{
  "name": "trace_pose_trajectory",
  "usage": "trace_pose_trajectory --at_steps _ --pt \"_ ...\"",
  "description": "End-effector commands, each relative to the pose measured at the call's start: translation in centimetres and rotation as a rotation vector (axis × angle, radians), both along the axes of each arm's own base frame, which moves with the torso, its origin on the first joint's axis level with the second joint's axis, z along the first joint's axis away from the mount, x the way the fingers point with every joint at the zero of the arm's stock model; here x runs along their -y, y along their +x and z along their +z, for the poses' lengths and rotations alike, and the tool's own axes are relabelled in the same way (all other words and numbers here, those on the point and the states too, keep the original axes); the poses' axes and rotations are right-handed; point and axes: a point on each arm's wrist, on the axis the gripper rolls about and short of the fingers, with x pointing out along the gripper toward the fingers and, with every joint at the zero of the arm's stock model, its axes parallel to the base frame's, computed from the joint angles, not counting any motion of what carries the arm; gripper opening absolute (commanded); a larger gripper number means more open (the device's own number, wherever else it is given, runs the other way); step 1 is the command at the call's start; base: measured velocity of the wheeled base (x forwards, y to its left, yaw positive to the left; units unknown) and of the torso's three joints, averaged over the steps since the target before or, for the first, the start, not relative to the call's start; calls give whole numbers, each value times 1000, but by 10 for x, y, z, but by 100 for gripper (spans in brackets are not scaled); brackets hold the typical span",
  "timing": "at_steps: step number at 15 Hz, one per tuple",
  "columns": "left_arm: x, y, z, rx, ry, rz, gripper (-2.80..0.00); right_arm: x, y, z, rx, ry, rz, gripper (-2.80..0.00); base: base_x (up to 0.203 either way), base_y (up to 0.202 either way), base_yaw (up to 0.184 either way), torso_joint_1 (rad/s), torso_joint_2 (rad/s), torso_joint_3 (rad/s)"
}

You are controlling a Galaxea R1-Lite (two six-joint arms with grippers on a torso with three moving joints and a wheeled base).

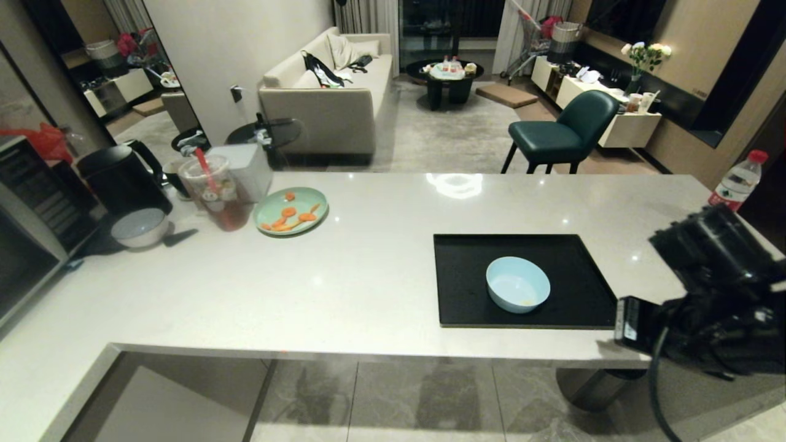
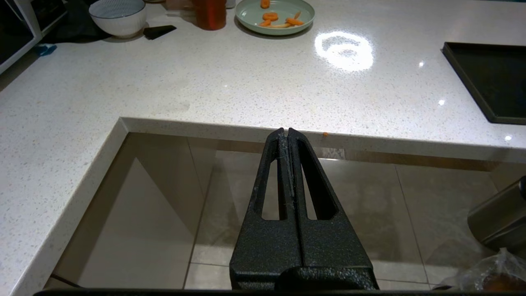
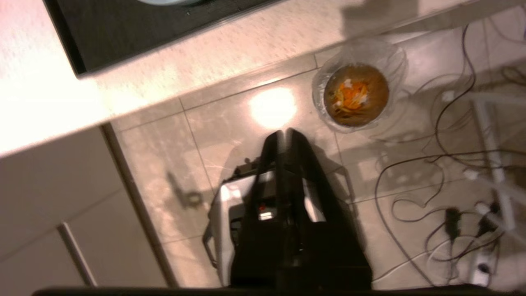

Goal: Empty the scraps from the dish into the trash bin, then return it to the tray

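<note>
**Blue bowl sits emptied on the tray; both grippers closed on nothing**

Black tray (image 1: 454,258) taken as our landmark; it lies on the pale stone counter (image 1: 344,270), near the counter's front edge.

We note the bowl (image 1: 517,284) standing upright inside the tray, near its middle, touching no gripper. Its inside looks nearly bare: only a faint yellowish speck near the bottom. The carrot scraps (image 3: 352,95) lie in the bin (image 3: 356,88), orange pieces mixed with pale bits. The bin stands on the tiled floor below the counter edge, on the robot's side of the tray, its clear plastic liner crinkled around the rim. We judge both parts of the task done: scraps tipped out, bowl put back where it belongs.

Right gripper (image 3: 284,132): off the tray, out past the counter's front edge and above the floor, pointing downward, with the bin just beyond its tips. Jaws pressed together, nothing between them. In the head view only the dark arm shows, right of the tray.

Left gripper (image 2: 286,131): parked above counter height, out past the edge, well left of the tray. Jaws together, empty.

Well left of the tray, toward the back of the counter: green plate (image 1: 290,210) with thin carrot slices, which is not part of this job.
</note>
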Motion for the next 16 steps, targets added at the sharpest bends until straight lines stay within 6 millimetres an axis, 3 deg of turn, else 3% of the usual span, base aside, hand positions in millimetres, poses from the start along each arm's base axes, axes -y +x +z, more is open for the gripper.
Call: trace_pose_trajectory --at_steps 1,4,10,13,16 --pt "0 0 0 -1 -1 1 -280 32 -57 13 124 22 44 -280 0 0 0 0 0 0" --pt "0 0 0 -1 -1 1 -280 63 -111 3 243 -8 75 -280 0 0 0 0 0 0" --pt "0 0 0 -1 -1 1 -280 105 -185 -57 481 -239 162 -280 0 0 0 0 0 0" --pt "0 0 0 -1 -1 -1 -280 105 -189 -87 582 -256 317 -280 0 0 0 0 0 0" --pt "0 0 0 -1 -1 0 -280 97 -187 -99 617 -165 571 -280 0 0 0 0 0 0"
